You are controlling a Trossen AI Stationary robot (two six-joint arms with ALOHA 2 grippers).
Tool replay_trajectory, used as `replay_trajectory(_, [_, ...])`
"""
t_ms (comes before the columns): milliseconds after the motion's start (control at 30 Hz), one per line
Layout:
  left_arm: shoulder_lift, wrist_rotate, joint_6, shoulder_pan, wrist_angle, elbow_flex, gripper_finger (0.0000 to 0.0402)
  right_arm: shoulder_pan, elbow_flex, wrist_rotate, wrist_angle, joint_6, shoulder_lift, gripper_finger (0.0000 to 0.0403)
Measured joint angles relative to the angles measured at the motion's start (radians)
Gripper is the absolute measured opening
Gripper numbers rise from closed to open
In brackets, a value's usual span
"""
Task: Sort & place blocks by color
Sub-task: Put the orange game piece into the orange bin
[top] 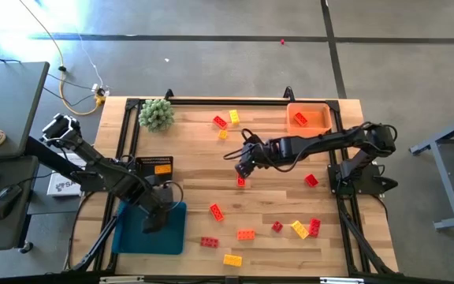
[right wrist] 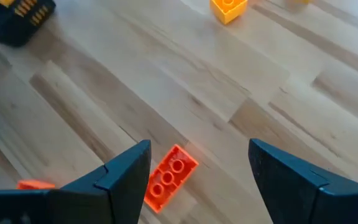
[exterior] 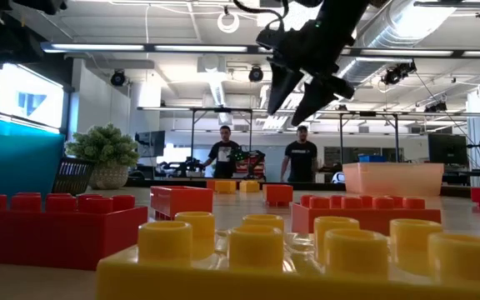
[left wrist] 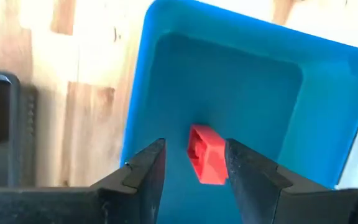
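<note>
The left claw [left wrist: 191, 168] hangs over the blue tray [left wrist: 328, 74], fingers parted, a red block [left wrist: 205, 155] between them, seemingly untouched. The right claw [right wrist: 194, 171] gapes above mid-desk [top: 195, 158], an orange block [right wrist: 169, 177] toward seven o'clock below.

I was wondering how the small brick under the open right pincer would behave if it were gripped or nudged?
The brick looks like hard moulded plastic, so it probably stays stiff in the right pincer. It lies flat on the wooden table, so it will likely slide rather than roll. Its smooth sides may slip if pinched off-centre, and being small, it is probably light.
</note>
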Motion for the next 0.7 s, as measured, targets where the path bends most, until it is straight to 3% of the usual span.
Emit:
replay_trajectory(400, [0.000, -0.194, 0.238, 0.148, 0.020, 0.000, 0.0154, 0.001, -0.041, -0.031, 0.121, 0.106, 0.052, 0.0256])
replay_trajectory(700, [0.000, -0.208, 0.328, 0.227, 0.039, 0.043, 0.0154, 0.000, -0.041, -0.080, 0.141, 0.155, 0.155, 0.0256])
